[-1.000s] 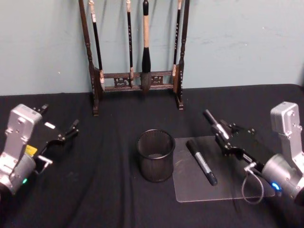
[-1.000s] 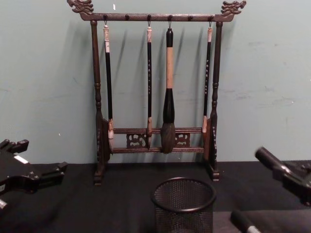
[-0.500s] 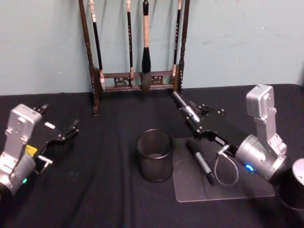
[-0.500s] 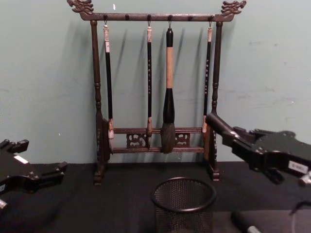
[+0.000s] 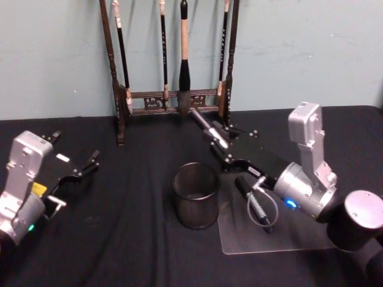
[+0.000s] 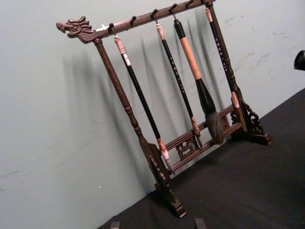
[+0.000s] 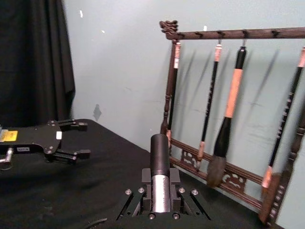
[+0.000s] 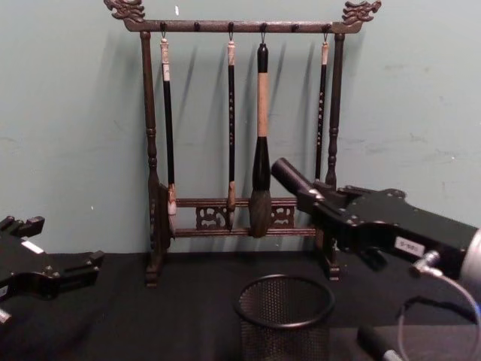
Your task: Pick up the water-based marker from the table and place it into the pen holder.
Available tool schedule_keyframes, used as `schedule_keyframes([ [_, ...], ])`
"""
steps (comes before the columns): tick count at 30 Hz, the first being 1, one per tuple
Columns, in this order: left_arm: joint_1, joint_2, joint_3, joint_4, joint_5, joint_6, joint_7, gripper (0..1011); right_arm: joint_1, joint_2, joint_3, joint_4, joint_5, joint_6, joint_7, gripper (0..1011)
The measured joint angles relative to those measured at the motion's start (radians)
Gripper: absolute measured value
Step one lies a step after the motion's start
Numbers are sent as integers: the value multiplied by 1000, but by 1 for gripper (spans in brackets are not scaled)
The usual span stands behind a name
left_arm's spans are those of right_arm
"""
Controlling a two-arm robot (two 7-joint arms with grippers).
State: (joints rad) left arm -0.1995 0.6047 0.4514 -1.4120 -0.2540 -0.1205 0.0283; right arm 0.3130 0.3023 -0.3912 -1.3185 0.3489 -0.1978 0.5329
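My right gripper [image 5: 226,147] is shut on a water-based marker [image 5: 209,128] with a black cap and silver barrel. The marker is held tilted in the air, its cap pointing toward the back wall. In the chest view this marker [image 8: 294,179] hangs above the black mesh pen holder [image 8: 285,319]. The pen holder [image 5: 196,195] stands at the table's middle, upright. A second black marker [image 5: 254,204] lies on a clear mat [image 5: 299,239] to the holder's right. My left gripper [image 5: 85,170] is parked open at the far left.
A tall dark wooden brush rack [image 5: 173,95] with several hanging brushes stands at the back, just behind the held marker. A black cloth [image 5: 131,239] covers the table. The right wrist view shows the marker [image 7: 159,176] and the left gripper [image 7: 71,141] farther off.
My right arm has swung left and up from the mat's right side, carrying the marker until it is over the pen holder. The left arm has not moved.
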Motion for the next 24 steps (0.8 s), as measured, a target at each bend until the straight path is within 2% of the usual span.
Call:
schedule_keyframes([
  [8,0,0,0,0,0,0,0,1009,41,-32,-51,43,-19,-20,11,223],
  [24,0,0,0,0,0,0,0,1009,86,-65,-92,112,-39,-24,22,223],
])
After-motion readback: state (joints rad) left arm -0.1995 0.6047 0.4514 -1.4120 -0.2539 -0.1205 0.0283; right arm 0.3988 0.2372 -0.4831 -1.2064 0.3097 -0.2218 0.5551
